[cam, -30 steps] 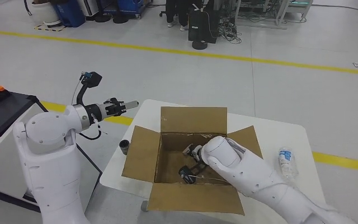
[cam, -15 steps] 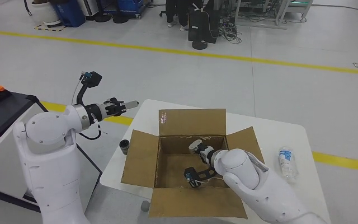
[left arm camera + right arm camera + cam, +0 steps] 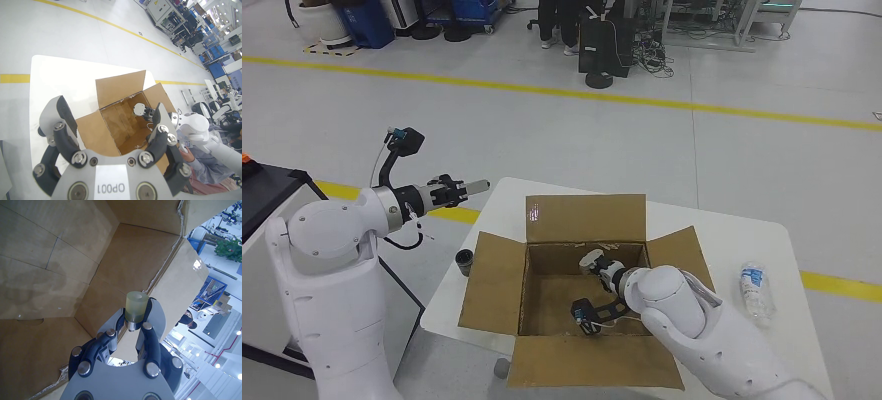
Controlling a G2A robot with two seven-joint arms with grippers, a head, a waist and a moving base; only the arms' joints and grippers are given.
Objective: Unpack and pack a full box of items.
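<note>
The right gripper, jaws clamped on the yellowish cylinder, has shifted toward the far wall of the box and halted inside. The left gripper jaws stand apart, beside the table. The cylinder's transfer appears mid-step.

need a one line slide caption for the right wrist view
Right gripper clamps a yellowish cylinder inside the open cardboard box.

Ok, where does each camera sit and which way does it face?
Top view: high on the robot, looking down at the table and open box; left claw and right claw show.
Left wrist view: beside the table, facing the box; left claw open in front.
Right wrist view: inside the box, facing its walls; right claw grips a yellowish cylinder.
Shared: all three show the box and right claw.
</note>
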